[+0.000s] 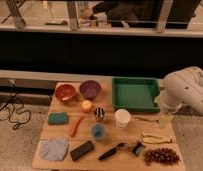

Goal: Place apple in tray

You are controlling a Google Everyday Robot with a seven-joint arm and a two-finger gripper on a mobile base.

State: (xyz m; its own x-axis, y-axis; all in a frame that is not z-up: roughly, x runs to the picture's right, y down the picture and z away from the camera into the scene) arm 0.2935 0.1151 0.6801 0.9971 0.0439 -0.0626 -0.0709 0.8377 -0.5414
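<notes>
The apple (86, 105), small, round and yellowish-orange, rests on the wooden table (132, 136) just in front of the red bowl (65, 92) and the purple bowl (90, 89). The green rectangular tray (135, 93) with raised sides stands at the back right and looks empty. My white arm comes in from the right, and the gripper (165, 120) hangs over the table's right side, just in front of the tray's right corner. It is open, holds nothing, and is far to the right of the apple.
An orange carrot (76, 126), green sponge (58, 118), white cup (122, 118), blue cup (98, 131) and a small dark cup (99, 113) crowd the middle. A blue cloth (54, 149), black block (82, 150), black-handled tool (112, 151) and grapes (161, 156) line the front edge.
</notes>
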